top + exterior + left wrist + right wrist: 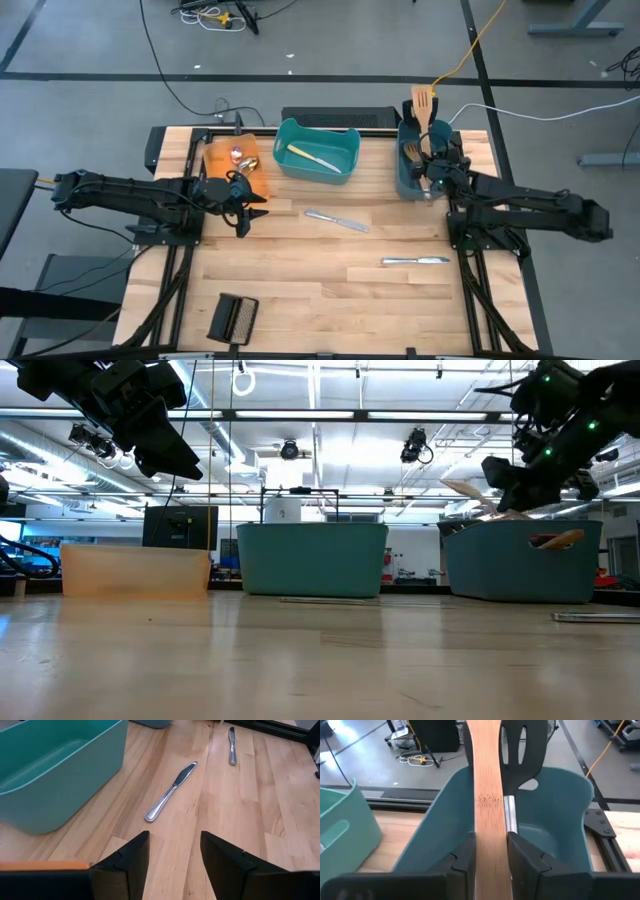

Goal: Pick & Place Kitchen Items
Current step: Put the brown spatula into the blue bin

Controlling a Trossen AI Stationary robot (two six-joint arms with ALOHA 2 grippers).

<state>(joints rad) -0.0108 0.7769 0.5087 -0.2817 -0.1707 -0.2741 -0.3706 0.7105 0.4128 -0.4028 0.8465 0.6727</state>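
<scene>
The right pincer [490, 852] is pinching the handle of a wooden slotted spatula [487, 785] over the dark teal bin [410, 172] at the desk's [330, 290] far right, beside the black slotted spatula [522, 750] standing in that bin. The left pincer [172, 852] is hovering spread and empty beside the orange bin [218, 160], with two silver table knives [170, 792] lying on the desk ahead.

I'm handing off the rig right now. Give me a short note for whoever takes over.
Right hand: shut on a wooden spatula, held over the dark teal bin at the right; a black slotted spatula stands in that bin.
Left hand: open, empty, hovering beside the orange tray.
Done: a knife in the middle teal bin, spoons on the orange tray.
Left: two table knives on the table; release the wooden spatula.
</scene>
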